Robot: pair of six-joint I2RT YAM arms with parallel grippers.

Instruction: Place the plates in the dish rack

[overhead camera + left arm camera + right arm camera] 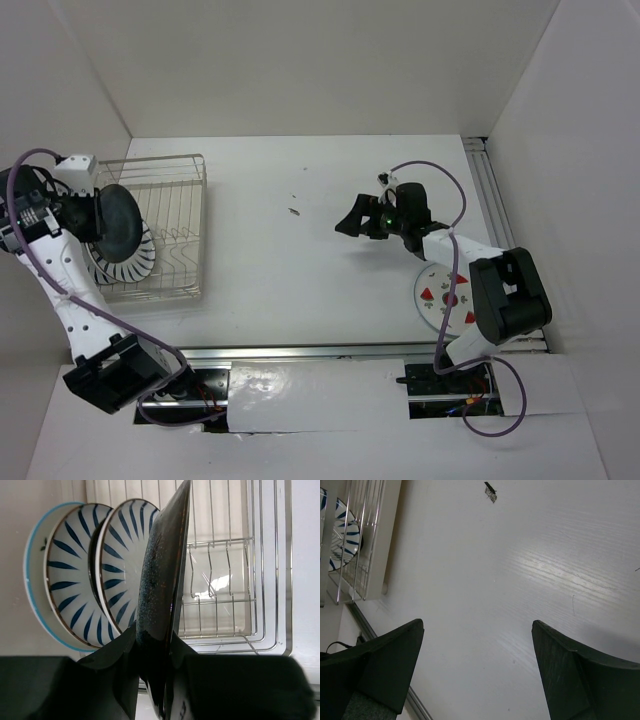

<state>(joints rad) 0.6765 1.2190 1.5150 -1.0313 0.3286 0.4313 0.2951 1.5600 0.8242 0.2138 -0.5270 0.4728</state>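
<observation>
The dish rack (185, 225) stands at the far left of the table. Two striped plates (130, 265) stand upright in its near end. My left gripper (92, 215) is shut on a dark blue plate (120, 222) and holds it on edge over the rack, right beside the striped plates. In the left wrist view the blue plate (162, 590) sits between my fingers, with the striped plates (120, 565) to its left and the rack's wires (225, 580) to its right. My right gripper (352, 222) is open and empty over bare table (477, 624). A watermelon plate (440, 298) lies flat under the right arm.
A small dark speck (293, 212) lies on the table between the rack and my right gripper. White walls close in the table at the back and sides. A metal rail (300, 350) runs along the near edge.
</observation>
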